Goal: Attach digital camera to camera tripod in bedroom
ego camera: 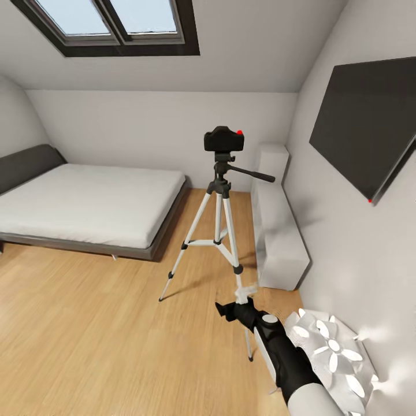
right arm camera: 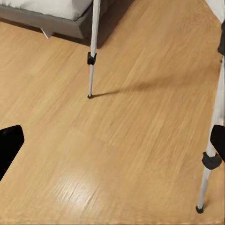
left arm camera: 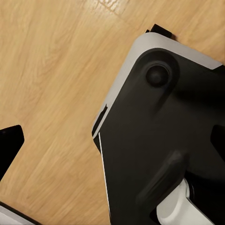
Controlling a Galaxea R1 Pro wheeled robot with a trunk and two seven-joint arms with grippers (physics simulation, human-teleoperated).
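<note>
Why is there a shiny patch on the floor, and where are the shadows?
Right wrist view: a pale glare patch on the floor, and a thin shadow trailing from the tripod foot. Head view: soft shadow under the bed, light from the skylight, edges look stretched. Left wrist view: dark robot base, slightly blurred.

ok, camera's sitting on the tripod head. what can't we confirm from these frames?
- Head view: the joint between digital camera and camera tripod is too small to show whether it is locked.
- Head view: one tripod leg is partly hidden behind the right gripper; its jaws are foreshortened.
- Left wrist view: the robot's base blocks much of the floor.
</note>
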